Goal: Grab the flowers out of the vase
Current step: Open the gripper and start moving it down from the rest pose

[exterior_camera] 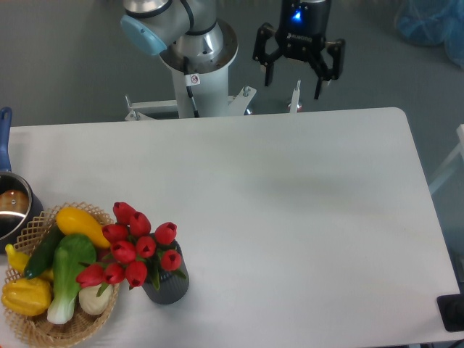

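The flowers [135, 250], a bunch of red tulip buds with green leaves, stand in the vase [168, 285], a short dark ribbed cylinder near the table's front left. The buds lean left over the basket's rim. My gripper [293, 81] hangs open high above the table's far edge, right of centre, far from the flowers, with nothing between its fingers.
A woven wicker basket [43, 330] with yellow and green vegetables stands just left of the vase. A metal pot [13, 206] with a blue handle sits at the left edge. The robot's base [197, 69] stands behind the table's far edge.
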{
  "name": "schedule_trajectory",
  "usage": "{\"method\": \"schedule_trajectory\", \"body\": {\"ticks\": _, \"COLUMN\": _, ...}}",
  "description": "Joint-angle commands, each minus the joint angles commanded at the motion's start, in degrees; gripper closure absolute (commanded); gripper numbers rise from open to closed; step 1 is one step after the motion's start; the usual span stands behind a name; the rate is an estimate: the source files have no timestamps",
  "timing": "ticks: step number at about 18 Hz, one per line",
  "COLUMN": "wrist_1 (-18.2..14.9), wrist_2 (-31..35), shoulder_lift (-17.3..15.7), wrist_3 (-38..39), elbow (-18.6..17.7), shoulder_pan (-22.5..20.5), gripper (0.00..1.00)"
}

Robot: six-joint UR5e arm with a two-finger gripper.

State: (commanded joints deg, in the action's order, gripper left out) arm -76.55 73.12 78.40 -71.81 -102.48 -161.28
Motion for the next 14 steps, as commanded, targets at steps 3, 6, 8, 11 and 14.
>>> {"method": "schedule_trajectory", "body": {"ticks": 3, "wrist_1": 0.26, "wrist_2": -0.09, "shoulder_lift": 0.00, "wrist_3": -0.09, "elbow": -0.09, "shoulder_pan": 0.09, "gripper": 0.00}}
{"method": "schedule_trajectory", "body": {"ticks": 6, "wrist_1": 0.62, "wrist_2": -0.26, "shoulder_lift": 0.00, "wrist_3": 0.00, "elbow": 0.00, "shoulder_pan": 0.09, "gripper": 0.00}}
{"method": "schedule_trajectory", "body": {"ticks": 8, "wrist_1": 0.62, "wrist_2": -0.35, "shoulder_lift": 0.00, "wrist_3": 0.26, "elbow": 0.00, "shoulder_pan": 0.09, "gripper": 0.00}}
{"method": "schedule_trajectory", "body": {"ticks": 11, "wrist_1": 0.62, "wrist_2": -0.61, "shoulder_lift": 0.17, "wrist_3": 0.35, "elbow": -0.09, "shoulder_pan": 0.09, "gripper": 0.00}}
{"method": "schedule_trajectory", "body": {"ticks": 14, "wrist_1": 0.62, "wrist_2": -3.15, "shoulder_lift": 1.14, "wrist_3": 0.26, "elbow": -0.44, "shoulder_pan": 0.09, "gripper": 0.00}}
